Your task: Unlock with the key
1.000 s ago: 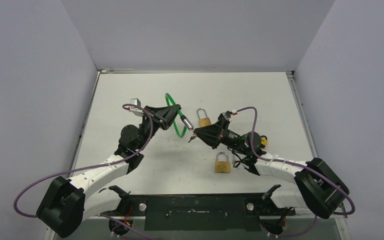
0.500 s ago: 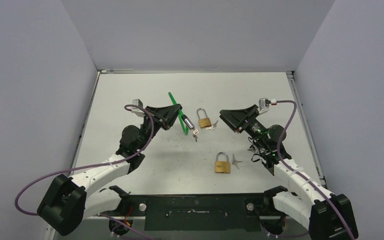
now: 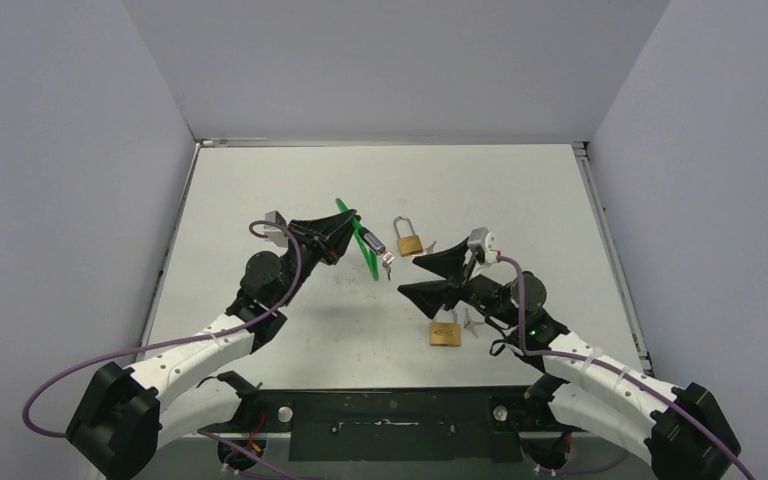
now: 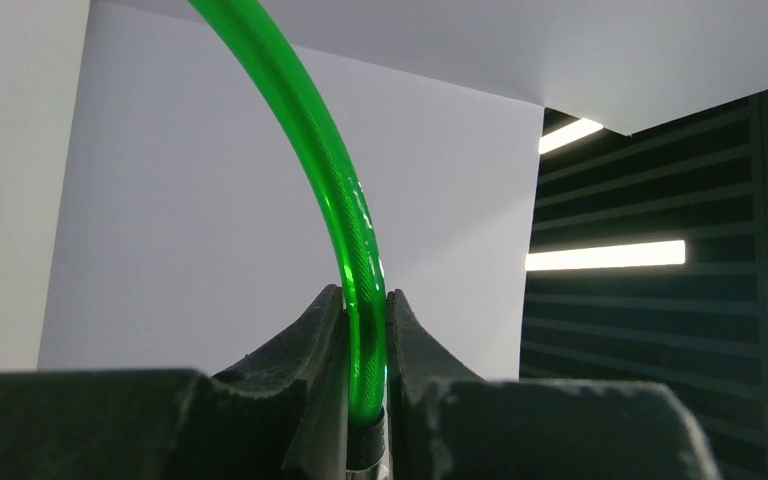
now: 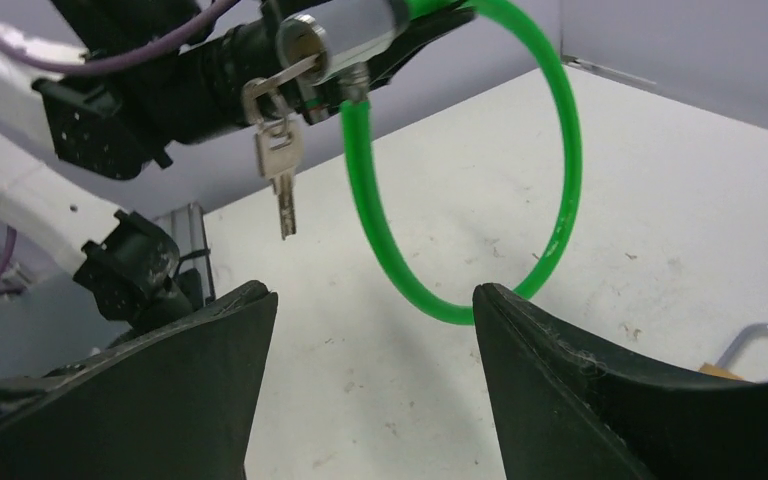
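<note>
Pinching the green cable lock (key dangling), the left gripper faces the gaping right gripper.

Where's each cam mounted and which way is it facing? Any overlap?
Top: above and behind, looking down at the table; shows left arm, right arm, left gripper, right gripper.
Left wrist: on the left arm, looking along its shut fingers up the green cable toward a wall.
Right wrist: on the right arm, looking past its open fingers at the key in the lock; left arm behind.
Shared: both wrist views see the cable.
</note>
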